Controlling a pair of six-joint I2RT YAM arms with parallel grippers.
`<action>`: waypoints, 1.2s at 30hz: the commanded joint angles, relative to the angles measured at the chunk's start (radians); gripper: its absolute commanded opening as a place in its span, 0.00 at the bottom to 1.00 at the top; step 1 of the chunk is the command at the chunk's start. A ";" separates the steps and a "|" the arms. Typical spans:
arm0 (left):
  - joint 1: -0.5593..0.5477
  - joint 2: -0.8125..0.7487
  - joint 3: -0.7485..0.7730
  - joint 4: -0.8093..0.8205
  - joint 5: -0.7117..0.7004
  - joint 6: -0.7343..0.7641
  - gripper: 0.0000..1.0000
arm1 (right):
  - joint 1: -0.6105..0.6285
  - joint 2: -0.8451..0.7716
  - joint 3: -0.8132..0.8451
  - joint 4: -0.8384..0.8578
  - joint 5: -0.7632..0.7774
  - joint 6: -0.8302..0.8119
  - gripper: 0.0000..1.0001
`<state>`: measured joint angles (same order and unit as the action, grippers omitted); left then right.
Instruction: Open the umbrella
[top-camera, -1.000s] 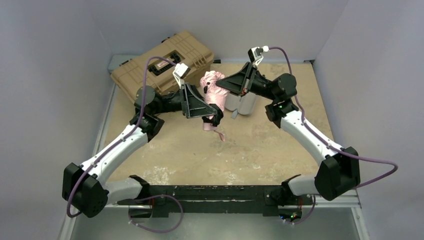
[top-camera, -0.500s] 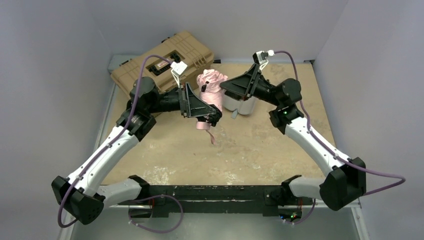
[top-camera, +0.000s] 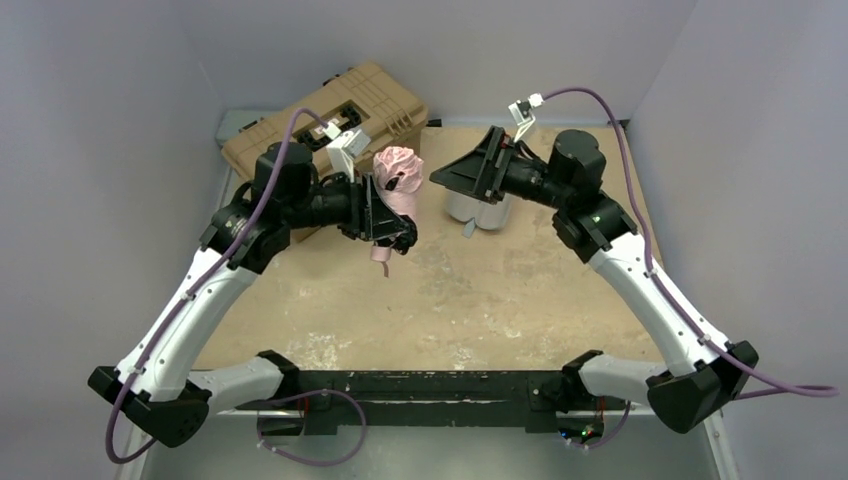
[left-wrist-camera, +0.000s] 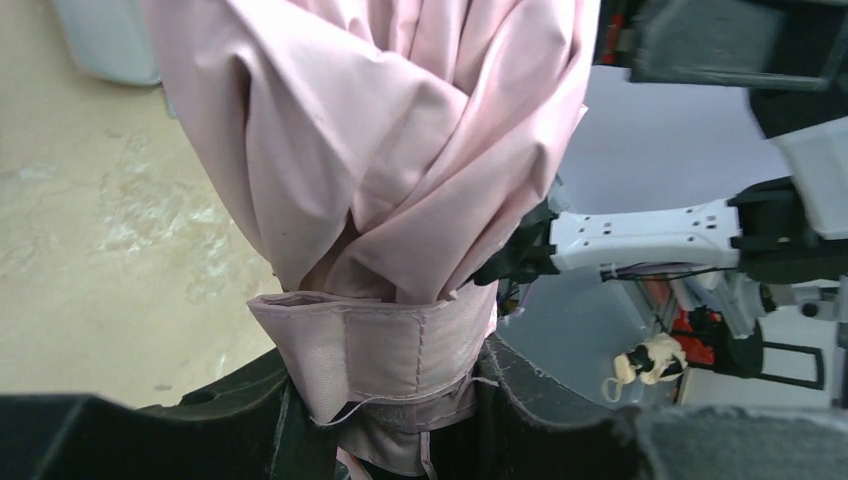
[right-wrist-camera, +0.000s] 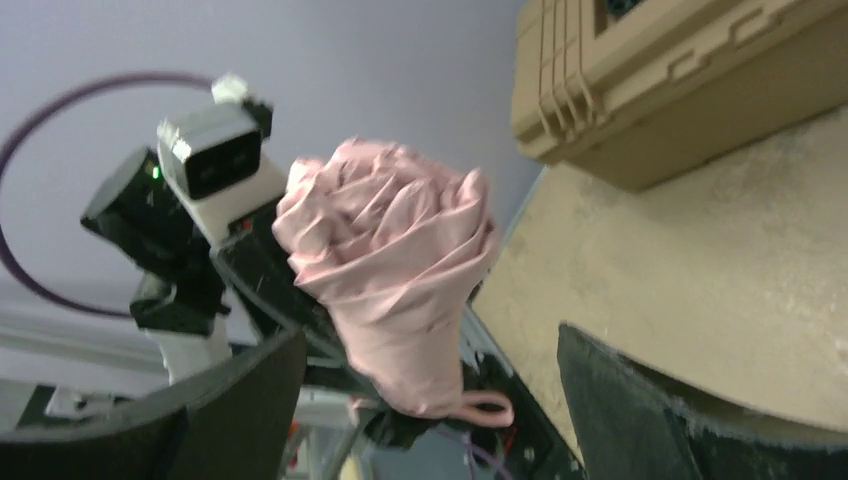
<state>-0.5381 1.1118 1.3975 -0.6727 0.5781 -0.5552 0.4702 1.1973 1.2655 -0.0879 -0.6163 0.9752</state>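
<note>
Jaws of the left gripper (top-camera: 393, 234) pinched the furled umbrella (top-camera: 396, 178) at its strap band (left-wrist-camera: 380, 345), holding it aloft, apparently so the spread right gripper (top-camera: 450, 175) could reach its canopy.

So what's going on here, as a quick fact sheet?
umbrella: pink, folded shut, held up off the table
strap: wrapped round the fabric
left gripper: shut on the umbrella, by the strap
right gripper: open, facing the umbrella, not touching it
behind: tan toolbox, white container
task state: not yet opened
</note>
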 joint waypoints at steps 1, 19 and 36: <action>-0.008 0.023 0.066 -0.049 -0.072 0.089 0.00 | 0.085 0.019 0.105 -0.143 0.101 -0.109 0.94; -0.066 0.089 0.149 -0.102 -0.087 0.111 0.00 | 0.188 0.141 0.228 -0.239 0.279 -0.141 0.99; -0.102 0.077 0.143 -0.094 -0.056 0.139 0.33 | 0.218 0.154 0.197 -0.158 0.244 -0.109 0.16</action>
<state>-0.6228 1.2217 1.4891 -0.8486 0.4671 -0.4591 0.6827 1.3811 1.4574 -0.2882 -0.3885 0.8700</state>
